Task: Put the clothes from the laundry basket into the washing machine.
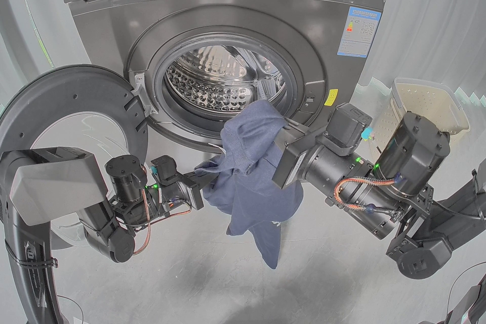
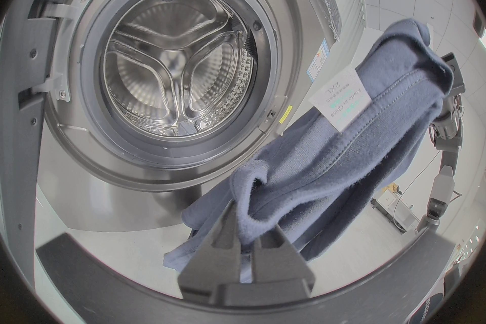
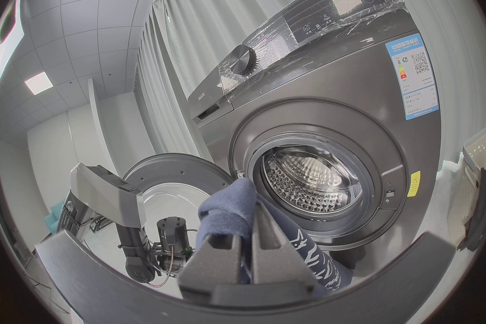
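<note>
A grey washing machine [image 1: 324, 31] fills the upper head view, with its round door [image 1: 71, 102] swung open at the left and its steel drum [image 1: 223, 77] showing. A blue garment [image 1: 253, 173] hangs mid-frame just below the opening, and a pale laundry basket [image 1: 430, 105] sits at the right. The right claw [image 3: 246, 234] is clamped on the garment's top, and the left claw [image 2: 246, 244] is clamped on its left edge.

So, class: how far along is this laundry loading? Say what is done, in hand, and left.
Done: the door is open; the drum holds nothing yet. In hand: the left claw and right claw both grip the blue garment, hanging outside the opening. Left: getting it into the drum. A black garment still hangs at the laundry basket.
</note>
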